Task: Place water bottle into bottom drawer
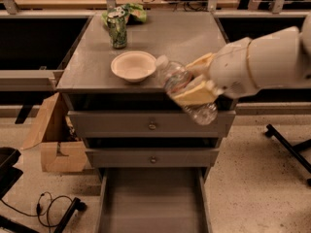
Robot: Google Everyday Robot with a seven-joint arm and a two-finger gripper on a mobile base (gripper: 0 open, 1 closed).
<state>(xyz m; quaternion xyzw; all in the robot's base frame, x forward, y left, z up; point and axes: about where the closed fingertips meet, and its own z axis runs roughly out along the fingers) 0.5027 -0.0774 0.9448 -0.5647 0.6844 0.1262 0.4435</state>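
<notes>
Tilted water bottle [175,79] clamped in claw [198,79], cap near bowl [133,66]. Lower down, bottom drawer [153,198] stands open.

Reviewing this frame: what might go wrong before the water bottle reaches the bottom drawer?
The gripper holds the water bottle tilted over the front edge of the cabinet top, cap near the bowl; a swing could knock it. Lowering, the bottle may clip the closed upper drawers before reaching the open bottom drawer.
</notes>
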